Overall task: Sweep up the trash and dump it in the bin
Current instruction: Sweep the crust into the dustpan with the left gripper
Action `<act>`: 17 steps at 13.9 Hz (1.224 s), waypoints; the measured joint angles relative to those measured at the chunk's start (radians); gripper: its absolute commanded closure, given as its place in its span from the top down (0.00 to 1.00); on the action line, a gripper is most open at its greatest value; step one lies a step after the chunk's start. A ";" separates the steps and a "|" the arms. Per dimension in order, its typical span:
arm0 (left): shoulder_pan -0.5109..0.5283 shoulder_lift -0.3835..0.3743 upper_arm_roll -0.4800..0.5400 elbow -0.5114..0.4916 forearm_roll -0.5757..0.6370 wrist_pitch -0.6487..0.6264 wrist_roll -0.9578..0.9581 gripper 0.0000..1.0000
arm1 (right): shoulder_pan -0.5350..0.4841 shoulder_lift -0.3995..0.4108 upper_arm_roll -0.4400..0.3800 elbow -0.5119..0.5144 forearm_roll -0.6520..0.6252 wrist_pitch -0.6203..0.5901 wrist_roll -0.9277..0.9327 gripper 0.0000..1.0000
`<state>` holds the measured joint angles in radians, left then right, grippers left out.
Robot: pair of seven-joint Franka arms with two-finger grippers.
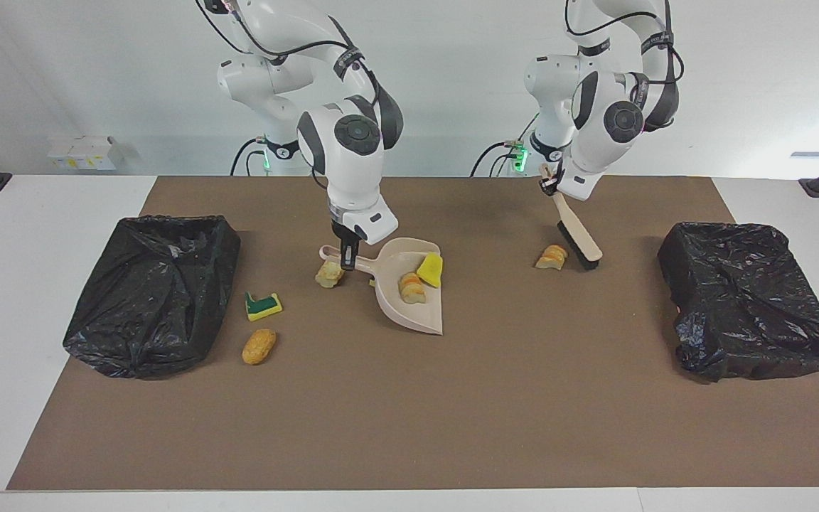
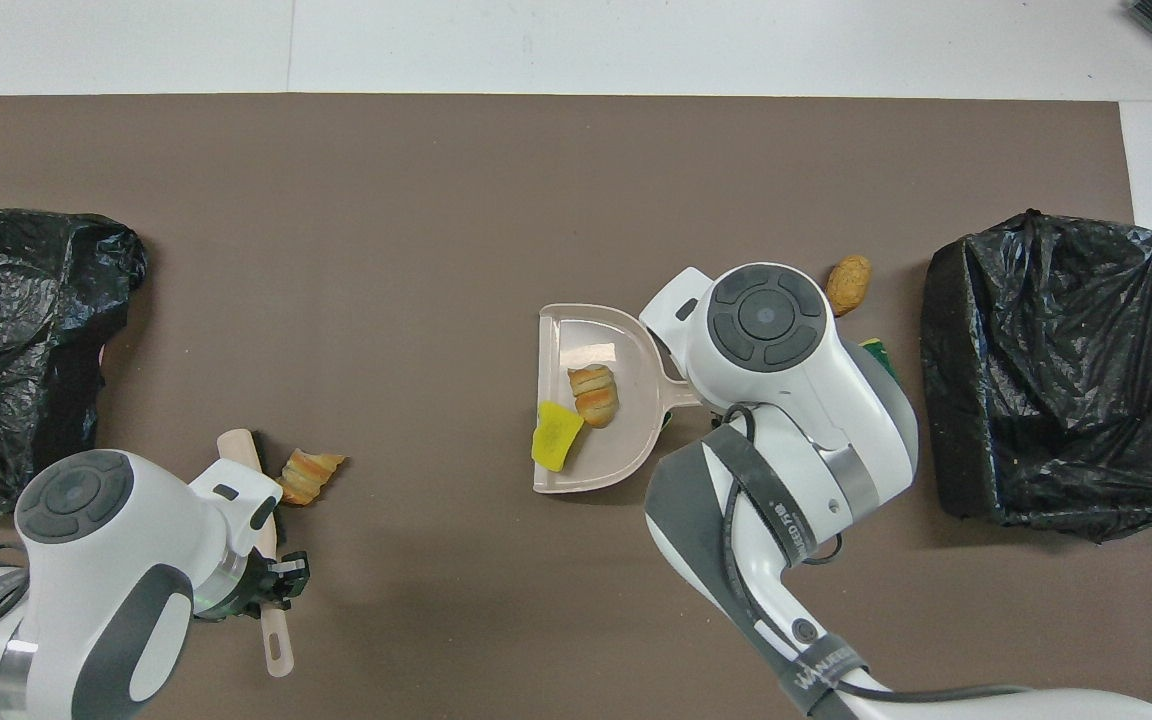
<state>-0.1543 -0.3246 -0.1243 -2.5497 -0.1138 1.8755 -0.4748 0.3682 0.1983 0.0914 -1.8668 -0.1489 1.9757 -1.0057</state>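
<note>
My right gripper (image 1: 348, 257) is shut on the handle of the beige dustpan (image 1: 409, 306), which lies flat on the mat. A bread-like scrap (image 1: 411, 288) and a yellow sponge piece (image 1: 430, 270) lie in the pan. A tan chunk (image 1: 329, 274) sits by the handle. Toward the right arm's end lie a green-and-yellow sponge (image 1: 263, 305) and an orange-brown nugget (image 1: 259, 346). My left gripper (image 1: 549, 185) is shut on the beige brush (image 1: 584, 238), whose bristles rest beside another bread scrap (image 1: 553, 257). From overhead, the right arm hides its own gripper; pan (image 2: 626, 450), brush (image 2: 236, 445) and scrap (image 2: 304, 475) show.
One black-bagged bin (image 1: 150, 291) stands at the right arm's end of the brown mat, another (image 1: 751, 299) at the left arm's end. Small white boxes (image 1: 86, 153) sit beyond the table's edge on the robots' side, off the mat.
</note>
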 measured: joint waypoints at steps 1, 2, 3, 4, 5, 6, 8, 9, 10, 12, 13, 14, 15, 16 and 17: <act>-0.004 0.006 -0.001 -0.002 0.000 0.020 0.000 0.00 | 0.000 0.000 0.000 0.000 0.000 0.000 0.000 0.00; -0.017 0.020 -0.001 -0.005 0.000 0.049 0.000 0.00 | 0.000 0.000 0.000 0.000 0.000 0.000 0.001 0.00; -0.035 0.039 -0.001 -0.007 0.000 0.091 0.000 0.00 | 0.000 0.000 0.000 -0.001 0.000 0.000 0.001 0.00; -0.052 0.059 -0.002 -0.007 0.000 0.136 -0.001 0.00 | 0.000 0.000 0.000 -0.003 0.000 0.000 0.001 0.00; -0.063 0.077 -0.003 -0.004 -0.001 0.175 -0.001 0.00 | 0.000 0.000 0.000 -0.005 0.000 0.000 0.002 0.00; -0.073 0.095 -0.003 0.001 -0.005 0.198 -0.001 0.00 | -0.001 0.000 0.000 -0.006 0.000 0.000 0.002 0.00; -0.103 0.136 -0.003 0.011 -0.041 0.247 -0.002 0.00 | -0.001 0.000 0.000 -0.008 0.000 0.000 0.003 0.00; -0.123 0.155 -0.003 0.019 -0.061 0.270 -0.002 0.00 | -0.001 0.000 0.000 -0.008 0.000 0.000 0.003 0.00; -0.150 0.173 -0.003 0.033 -0.081 0.283 -0.002 0.00 | -0.001 0.000 0.000 -0.009 0.000 0.001 0.003 0.00; -0.214 0.201 -0.005 0.076 -0.133 0.286 -0.003 0.00 | -0.002 -0.001 0.000 -0.012 0.000 0.005 0.003 0.00; -0.250 0.211 -0.005 0.095 -0.162 0.286 -0.003 0.00 | -0.002 -0.002 -0.001 -0.014 0.000 0.007 0.003 0.00; -0.285 0.217 -0.006 0.110 -0.191 0.286 -0.004 0.00 | -0.002 -0.003 0.000 -0.016 0.000 0.009 0.003 0.00; -0.319 0.224 -0.007 0.124 -0.222 0.286 -0.007 0.00 | -0.002 -0.003 -0.001 -0.017 0.000 0.011 0.003 0.00; -0.345 0.231 -0.008 0.138 -0.248 0.286 -0.009 0.00 | -0.003 -0.003 -0.001 -0.018 0.000 0.012 0.003 0.00; -0.366 0.238 -0.008 0.151 -0.269 0.286 -0.009 0.00 | -0.003 -0.004 -0.001 -0.019 0.000 0.015 0.003 0.00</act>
<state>-0.5201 -0.0869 -0.1320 -2.3983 -0.3829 2.1614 -0.4841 0.3649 0.1947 0.0909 -1.8859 -0.1489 1.9902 -1.0026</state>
